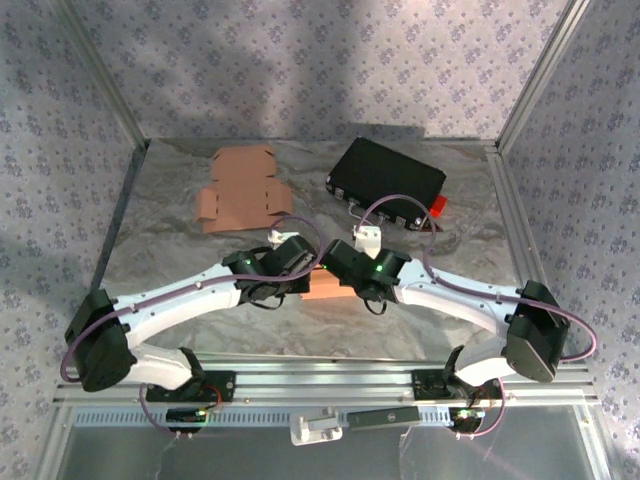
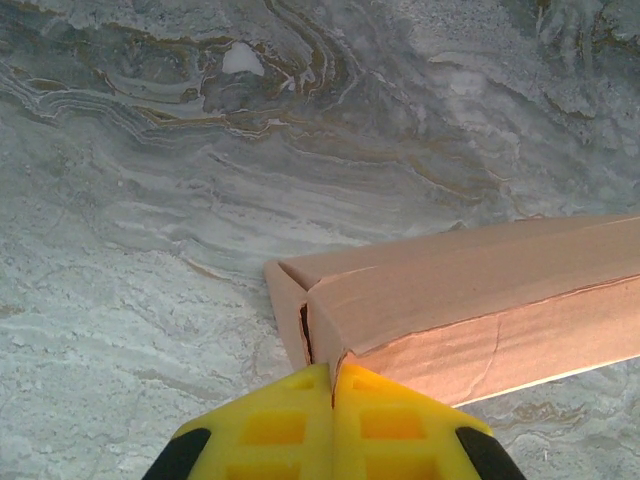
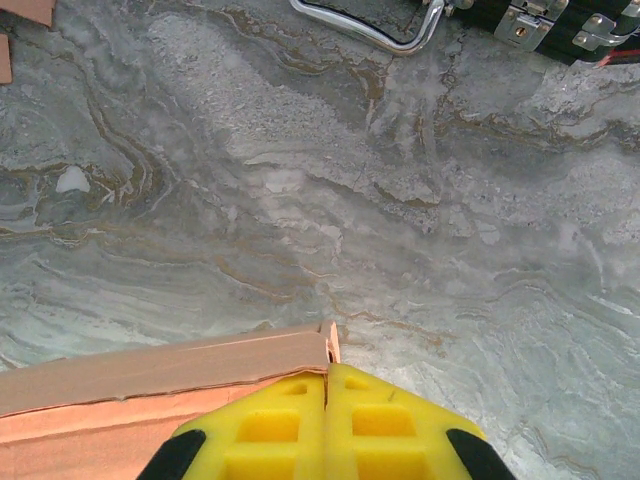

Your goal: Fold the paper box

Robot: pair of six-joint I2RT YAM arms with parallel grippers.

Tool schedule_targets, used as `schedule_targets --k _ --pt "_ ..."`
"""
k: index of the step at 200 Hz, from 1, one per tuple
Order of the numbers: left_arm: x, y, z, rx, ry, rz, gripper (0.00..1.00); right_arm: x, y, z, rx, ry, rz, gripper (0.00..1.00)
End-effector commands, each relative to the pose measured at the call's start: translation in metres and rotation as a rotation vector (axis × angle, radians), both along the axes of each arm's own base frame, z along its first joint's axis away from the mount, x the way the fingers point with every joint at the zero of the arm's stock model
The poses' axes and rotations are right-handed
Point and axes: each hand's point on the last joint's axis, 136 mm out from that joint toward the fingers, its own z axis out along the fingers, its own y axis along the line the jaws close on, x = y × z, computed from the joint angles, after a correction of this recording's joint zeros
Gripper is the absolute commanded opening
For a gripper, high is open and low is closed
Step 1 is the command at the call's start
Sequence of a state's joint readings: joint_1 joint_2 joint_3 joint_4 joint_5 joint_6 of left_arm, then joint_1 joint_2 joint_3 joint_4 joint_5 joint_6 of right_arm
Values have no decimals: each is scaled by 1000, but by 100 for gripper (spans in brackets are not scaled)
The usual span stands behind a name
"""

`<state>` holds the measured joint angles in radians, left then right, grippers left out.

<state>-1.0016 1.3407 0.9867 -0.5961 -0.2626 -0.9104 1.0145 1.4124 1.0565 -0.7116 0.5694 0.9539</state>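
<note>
The paper box [image 1: 325, 288] is a brown cardboard piece, partly folded, held between both arms at the table's middle. In the left wrist view its long body [image 2: 470, 290] runs off to the right. My left gripper [image 2: 331, 368] is shut on the box's near left corner, with a thin cardboard edge pinched between the yellow fingers. In the right wrist view the box [image 3: 150, 385] lies to the left. My right gripper [image 3: 327, 368] is shut on the small end flap at the box's right corner. From above, the left gripper [image 1: 303, 272] and right gripper [image 1: 347, 276] face each other across the box.
Flat brown cardboard blanks [image 1: 240, 190] lie at the back left. A black case [image 1: 387, 180] with metal latches and a red tag [image 1: 437, 206] sits at the back right; its handle [image 3: 370, 30] shows in the right wrist view. Metal frame posts border the marbled table [image 1: 180, 240].
</note>
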Motion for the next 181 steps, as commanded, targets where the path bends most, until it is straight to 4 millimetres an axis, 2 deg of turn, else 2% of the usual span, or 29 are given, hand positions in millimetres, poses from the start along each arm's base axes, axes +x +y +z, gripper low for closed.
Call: schedule_targets --k 1,73,96,140,181 --pt "-4 1 -2 -10 5 4 0 -3 -2 -4 -33 13 -1 0" --pt "-7 10 -10 24 3 11 0 -6 -6 -5 -99 -20 46 0" --pt "-8 8 -13 34 -6 -8 0 -7 -2 -10 -108 -17 85 0" --pt "-12 12 -27 52 1 -3 0 -10 -5 -12 -131 -28 94 0" --pt "-11 15 -25 65 -15 9 0 -13 -8 -9 -142 -38 101 0"
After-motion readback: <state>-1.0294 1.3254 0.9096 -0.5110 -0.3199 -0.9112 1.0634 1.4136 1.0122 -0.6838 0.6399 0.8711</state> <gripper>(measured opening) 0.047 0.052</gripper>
